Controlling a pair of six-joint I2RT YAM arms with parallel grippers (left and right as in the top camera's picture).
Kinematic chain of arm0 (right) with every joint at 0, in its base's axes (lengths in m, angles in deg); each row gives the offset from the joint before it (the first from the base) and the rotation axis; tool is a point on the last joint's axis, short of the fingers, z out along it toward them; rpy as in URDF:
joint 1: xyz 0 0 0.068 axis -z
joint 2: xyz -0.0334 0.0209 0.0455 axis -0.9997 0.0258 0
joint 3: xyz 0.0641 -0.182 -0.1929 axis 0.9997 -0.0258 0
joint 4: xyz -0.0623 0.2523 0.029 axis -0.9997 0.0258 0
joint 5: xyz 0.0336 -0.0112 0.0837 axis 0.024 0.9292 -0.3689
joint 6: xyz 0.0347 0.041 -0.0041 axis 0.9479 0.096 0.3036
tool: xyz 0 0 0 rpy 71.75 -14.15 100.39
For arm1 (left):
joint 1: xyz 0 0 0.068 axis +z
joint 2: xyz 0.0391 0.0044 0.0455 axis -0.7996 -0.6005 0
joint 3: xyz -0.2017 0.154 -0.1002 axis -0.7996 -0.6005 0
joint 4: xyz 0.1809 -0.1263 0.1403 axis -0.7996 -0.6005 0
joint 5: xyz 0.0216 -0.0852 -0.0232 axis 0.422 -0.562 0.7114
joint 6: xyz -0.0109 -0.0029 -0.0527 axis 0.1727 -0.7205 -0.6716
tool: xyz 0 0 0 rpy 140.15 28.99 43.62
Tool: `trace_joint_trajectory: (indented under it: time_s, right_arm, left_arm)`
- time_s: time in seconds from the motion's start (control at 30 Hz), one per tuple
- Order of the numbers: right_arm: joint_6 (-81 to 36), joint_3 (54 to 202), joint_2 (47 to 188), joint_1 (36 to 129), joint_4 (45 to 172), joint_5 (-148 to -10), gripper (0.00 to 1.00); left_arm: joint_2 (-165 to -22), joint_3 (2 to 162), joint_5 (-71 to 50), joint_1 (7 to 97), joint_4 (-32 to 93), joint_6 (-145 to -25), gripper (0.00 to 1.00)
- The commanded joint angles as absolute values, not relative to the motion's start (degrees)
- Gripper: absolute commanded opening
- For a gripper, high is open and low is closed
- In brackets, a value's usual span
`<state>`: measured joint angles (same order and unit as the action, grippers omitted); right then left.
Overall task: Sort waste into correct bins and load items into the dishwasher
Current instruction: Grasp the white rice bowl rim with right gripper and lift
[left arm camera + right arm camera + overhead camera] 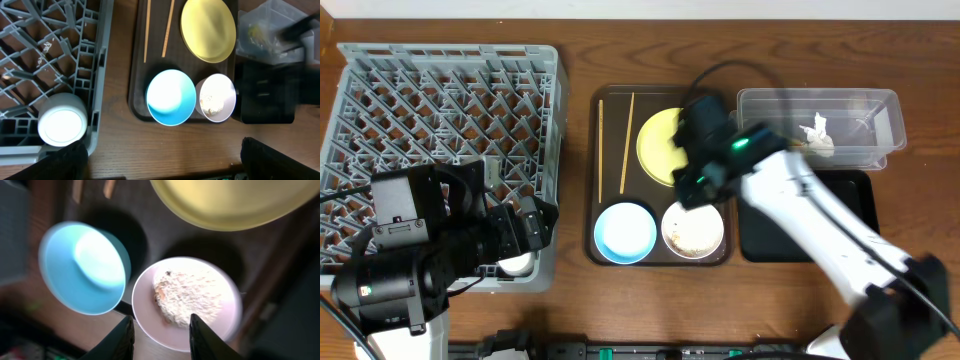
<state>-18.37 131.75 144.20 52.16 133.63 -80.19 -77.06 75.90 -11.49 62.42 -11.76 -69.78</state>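
On the brown tray (610, 150) lie two chopsticks (627, 140), a yellow plate (655, 145), a light blue bowl (624, 231) and a white bowl (693, 232) holding beige rice scraps (187, 297). My right gripper (162, 332) is mostly shut and empty, its fingertips just above the white bowl's (220, 325) near rim; the overhead view shows it (696, 192) over the tray. My left gripper (160, 165) is open wide and empty above the right side of the grey dish rack (440, 70). The clear tub (880, 105) holds a white tissue (817, 133). The black tray (855, 195) is partly hidden. I cannot make out the wrapper.
A white round cup-like dish (62, 125) stands in the rack's near right corner, close to my left gripper's left finger. The right arm (820, 220) crosses over the black tray. The blue bowl (82, 267) sits left of the white bowl.
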Motion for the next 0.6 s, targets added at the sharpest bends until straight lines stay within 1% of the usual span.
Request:
trace_joint_trajectory:
  time_s: [0.0, 0.07, 0.17, 0.33, 0.37, 0.4, 0.43, 0.53, 0.57]
  right_arm:
    - [-14.53, 126.99, 147.13, 47.55, 128.04, -76.30, 0.33]
    - [-14.50, 125.26, 148.71, 45.60, 124.61, -75.75, 0.33]
    - [-13.83, 124.52, 150.96, 44.38, 122.88, -74.44, 0.31]
    - [-12.80, 124.45, 153.84, 44.36, 122.88, -73.74, 0.24]
    - [-12.80, 124.45, 154.00, 44.34, 122.90, -73.74, 0.21]
    - [-12.82, 124.41, 154.13, 44.34, 122.88, -73.72, 0.15]
    - [-12.82, 124.41, 154.13, 44.34, 122.86, -73.72, 0.13]
    - [-12.84, 124.41, 154.13, 44.36, 122.86, -73.59, 0.14]
    - [-12.82, 124.41, 154.13, 44.42, 122.95, -71.80, 0.12]
  left_arm:
    - [-77.06, 76.76, -12.21, 62.66, -11.71, -68.84, 0.98]
    - [-77.06, 76.76, -12.21, 62.66, -11.71, -68.84, 0.98]
    - [-77.06, 76.76, -12.21, 62.66, -11.71, -68.82, 0.98]
    - [-77.06, 76.76, -12.23, 62.66, -11.71, -68.84, 0.98]
    - [-77.06, 76.76, -12.23, 62.66, -11.71, -68.84, 0.98]
    - [-77.06, 76.76, -12.23, 62.66, -11.71, -68.84, 0.98]
    - [-77.06, 76.76, -12.21, 62.66, -11.71, -68.84, 0.98]
    - [-77.06, 76.76, -12.21, 62.66, -11.71, -68.84, 0.98]
    - [-77.06, 76.76, -12.21, 62.66, -11.71, -68.84, 0.98]
